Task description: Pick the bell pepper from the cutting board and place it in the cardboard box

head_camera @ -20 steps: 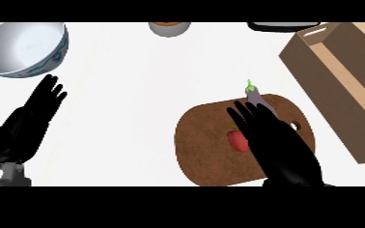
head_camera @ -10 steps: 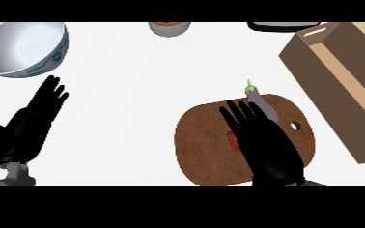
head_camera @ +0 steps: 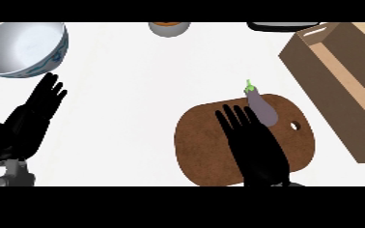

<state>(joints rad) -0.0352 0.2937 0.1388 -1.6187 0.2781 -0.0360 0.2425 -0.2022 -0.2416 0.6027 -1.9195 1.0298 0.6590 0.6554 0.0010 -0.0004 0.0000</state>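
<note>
Pepper: you cannot see it; your right hand (head_camera: 253, 145), fingers straight and spread, lies flat over the oblong brown wooden board (head_camera: 203, 147). Glossy purple eggplant (head_camera: 261, 107) beside fingertips. Open tan box (head_camera: 335, 77) right. Left hand (head_camera: 35, 113) rests open, left edge.

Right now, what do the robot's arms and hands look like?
Both hands are plain matte black, with long slim fingers and no markings or cables visible. The left hand shows at the view's left edge, with a bit of grey forearm below it. The right hand shows over the cutting board; its forearm is barely in view.
</note>
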